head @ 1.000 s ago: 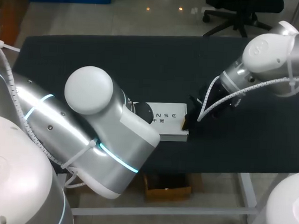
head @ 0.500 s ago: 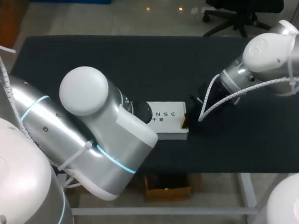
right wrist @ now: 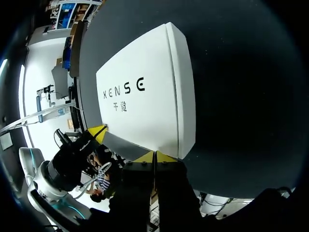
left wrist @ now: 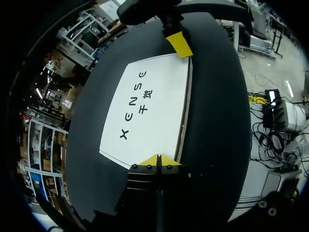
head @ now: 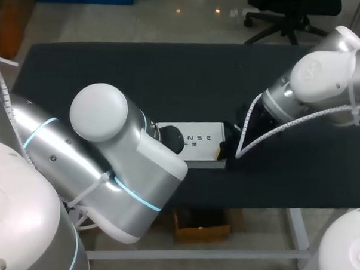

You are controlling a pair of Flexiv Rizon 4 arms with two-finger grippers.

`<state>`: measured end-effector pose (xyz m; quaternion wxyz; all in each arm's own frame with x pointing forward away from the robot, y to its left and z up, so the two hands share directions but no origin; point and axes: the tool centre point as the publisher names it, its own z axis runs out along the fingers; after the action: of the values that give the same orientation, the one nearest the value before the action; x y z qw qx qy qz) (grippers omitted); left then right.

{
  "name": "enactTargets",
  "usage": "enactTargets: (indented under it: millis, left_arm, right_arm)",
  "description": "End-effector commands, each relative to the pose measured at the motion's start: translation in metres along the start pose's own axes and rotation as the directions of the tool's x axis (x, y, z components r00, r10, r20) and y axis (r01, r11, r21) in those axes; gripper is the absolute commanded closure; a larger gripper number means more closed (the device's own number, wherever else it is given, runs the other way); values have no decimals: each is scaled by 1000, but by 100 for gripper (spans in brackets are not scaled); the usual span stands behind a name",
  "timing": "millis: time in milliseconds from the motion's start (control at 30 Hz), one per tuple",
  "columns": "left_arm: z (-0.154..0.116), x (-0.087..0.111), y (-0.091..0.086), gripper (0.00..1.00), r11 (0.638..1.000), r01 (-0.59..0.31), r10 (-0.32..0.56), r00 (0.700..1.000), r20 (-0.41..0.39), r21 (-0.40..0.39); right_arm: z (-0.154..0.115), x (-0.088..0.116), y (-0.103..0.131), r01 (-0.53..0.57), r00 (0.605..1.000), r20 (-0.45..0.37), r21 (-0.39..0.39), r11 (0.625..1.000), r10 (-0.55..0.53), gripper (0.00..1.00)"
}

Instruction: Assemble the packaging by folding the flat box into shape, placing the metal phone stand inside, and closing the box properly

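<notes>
Shifted slightly, my clenched left gripper (left wrist: 157,160) and clenched right gripper (right wrist: 154,155) touch the closed white box (head: 198,139) at its left and right ends; contents hidden.

My left arm (head: 107,162) has eased back toward its own side, uncovering more of the left end of the flat white cardboard box (head: 198,139). My right arm (head: 320,75) has sunk lower and closer, so its dark wrist now crowds the box's right end.

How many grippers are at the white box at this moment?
2. The left gripper is at one short end of the white box; the right gripper is at the opposite short end. Each wrist view shows both.
</notes>
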<state>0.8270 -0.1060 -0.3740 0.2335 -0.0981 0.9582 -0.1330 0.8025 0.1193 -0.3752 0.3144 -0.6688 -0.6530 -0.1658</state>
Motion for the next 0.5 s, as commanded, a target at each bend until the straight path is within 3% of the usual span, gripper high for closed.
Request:
enactTargets:
  millis: [33,200,500]
  left_arm:
    - [11,-2,-5,100,1000,3,-3,1000,-20,-18]
    - [11,-2,-2,100,1000,13,-14,1000,-26,-20]
    - [-18,-5,-3,100,1000,15,-15,999,38,-20]
  right_arm:
    - [8,-3,-1,-8,1000,3,-5,1000,8,100]
    - [10,-8,1,-17,1000,0,-1,1000,17,100]
    - [-4,-8,3,3,1000,-28,-28,1000,-4,100]
